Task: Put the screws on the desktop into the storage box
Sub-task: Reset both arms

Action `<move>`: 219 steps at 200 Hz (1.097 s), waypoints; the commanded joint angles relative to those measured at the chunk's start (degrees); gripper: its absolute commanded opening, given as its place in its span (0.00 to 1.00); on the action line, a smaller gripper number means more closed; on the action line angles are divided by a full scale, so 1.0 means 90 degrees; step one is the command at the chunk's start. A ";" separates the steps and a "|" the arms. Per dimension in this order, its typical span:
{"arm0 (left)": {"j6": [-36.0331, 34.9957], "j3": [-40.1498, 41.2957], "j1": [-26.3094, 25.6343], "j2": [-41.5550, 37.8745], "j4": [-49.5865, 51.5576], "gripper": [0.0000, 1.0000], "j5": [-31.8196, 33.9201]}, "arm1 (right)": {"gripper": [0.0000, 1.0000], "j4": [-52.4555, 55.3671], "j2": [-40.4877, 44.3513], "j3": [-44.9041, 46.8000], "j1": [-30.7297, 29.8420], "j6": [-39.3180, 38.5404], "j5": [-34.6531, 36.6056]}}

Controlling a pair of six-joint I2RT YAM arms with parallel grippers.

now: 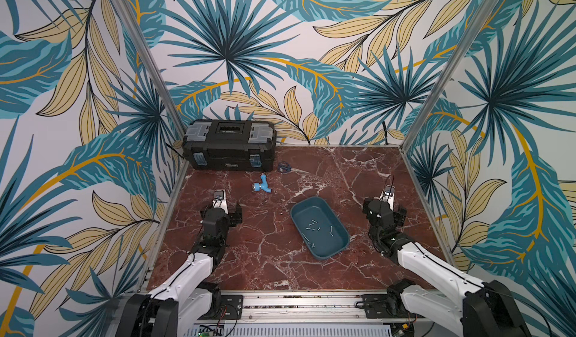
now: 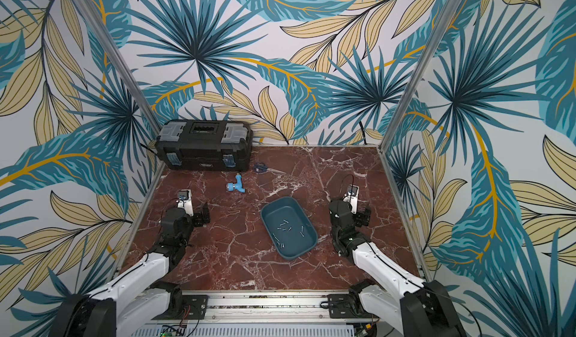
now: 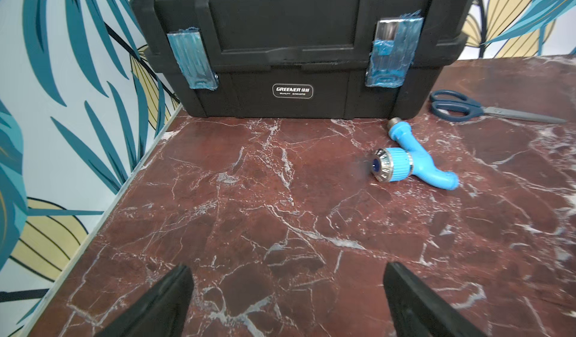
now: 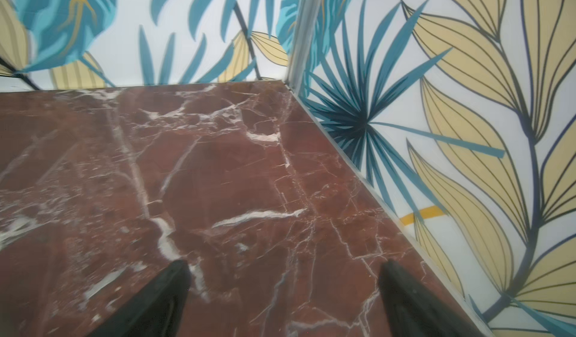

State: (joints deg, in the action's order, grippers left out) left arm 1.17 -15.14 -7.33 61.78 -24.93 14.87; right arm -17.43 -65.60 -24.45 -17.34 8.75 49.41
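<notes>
Holding screws (image 1: 313, 226), storage box (image 1: 314, 208) near right end effector (image 4: 284, 263).

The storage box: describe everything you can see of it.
The storage box is a shallow, lidless dark teal tray, plastic by its look, rectangular with rounded corners and a raised rim. It lies flat on the desktop, near its middle, turned askew to the desktop's edges, as both top views show. About a dozen small silvery screws lie scattered on its floor. Nothing else touches it.
</notes>
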 commanded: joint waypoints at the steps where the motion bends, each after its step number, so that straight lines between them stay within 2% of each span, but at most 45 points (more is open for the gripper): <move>1: -0.0521 -0.0037 0.0167 0.0689 -0.1761 1.00 -0.0270 | 0.99 -0.0999 -0.0860 -0.0065 0.0420 0.0036 -0.0184; 8: -0.0532 -0.0088 0.0239 0.0980 -0.2060 1.00 -0.0319 | 0.99 -0.1204 -0.1059 -0.0168 0.0449 -0.0151 -0.0266; 17: -0.0656 -0.0217 0.0259 0.1221 -0.2175 1.00 -0.0397 | 0.99 -0.2381 -0.1402 -0.0031 0.0536 -0.0502 -0.0397; 27: -0.0612 -0.0496 0.0297 0.1484 -0.1951 1.00 -0.0417 | 0.99 -0.3215 -0.1762 0.0064 0.0726 -0.0670 -0.0938; 39: -0.0577 -0.0817 0.0299 0.1716 -0.1630 1.00 -0.0557 | 0.97 -0.3285 -0.2159 -0.0087 0.0948 -0.0652 -0.1282; 49: -0.0586 -0.0430 0.0305 0.2130 -0.2777 1.00 -0.0813 | 0.93 -0.2831 -0.2038 -0.0176 0.0955 -0.0586 -0.1684; 63: -0.0789 0.0166 0.0269 0.3174 -0.5226 1.00 -0.1117 | 0.95 -0.3832 -0.2037 0.0312 0.0998 -0.0814 -0.2164; 68: -0.0848 0.0276 0.0250 0.3415 -0.5651 1.00 -0.1120 | 0.96 -0.3950 -0.1968 0.0469 0.1062 -0.0765 -0.2460; 75: -0.0807 0.0258 0.0222 0.3151 -0.5078 1.00 -0.1077 | 0.97 -0.4362 -0.2114 0.0663 0.1178 -0.0679 -0.2798; 84: -0.0765 -0.0134 0.0211 0.2643 -0.3595 1.00 -0.1072 | 0.99 -0.5559 -0.2711 0.0812 0.1215 -0.0992 -0.2823; 90: -0.0799 -0.0482 0.0212 0.2600 -0.2986 1.00 -0.1142 | 0.99 -0.4831 -0.2468 0.0687 0.1226 -0.0868 -0.2861; 98: -0.0860 -0.0794 0.0193 0.2931 -0.2922 1.00 -0.1031 | 0.99 -0.3580 -0.2208 0.0273 0.1334 -0.0525 -0.2972; 109: -0.0520 -0.0870 0.0436 0.2918 -0.2702 1.00 -0.1075 | 1.00 -0.4206 -0.2478 0.0337 0.1496 -0.0684 -0.3280; 117: -0.0511 -0.0976 0.0432 0.2793 -0.2264 1.00 -0.1046 | 0.99 -0.3870 -0.2378 0.0267 0.1526 -0.0600 -0.3258; 123: -0.0515 -0.0946 0.0434 0.2815 -0.2425 1.00 -0.1046 | 0.99 -0.3583 -0.2283 0.0204 0.1527 -0.0480 -0.3261; 130: -0.0537 -0.0898 0.0426 0.2867 -0.2576 1.00 -0.1047 | 1.00 -0.3778 -0.2332 0.0246 0.1535 -0.0528 -0.3249; 219: -0.0521 -0.0945 0.0424 0.2805 -0.2382 1.00 -0.1032 | 1.00 -0.3771 -0.2316 0.0261 0.1517 -0.0588 -0.3316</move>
State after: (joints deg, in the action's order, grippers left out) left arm -4.03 -22.46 -3.92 87.96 -46.92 6.15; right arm -51.48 -87.11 -21.87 -3.75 3.01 20.05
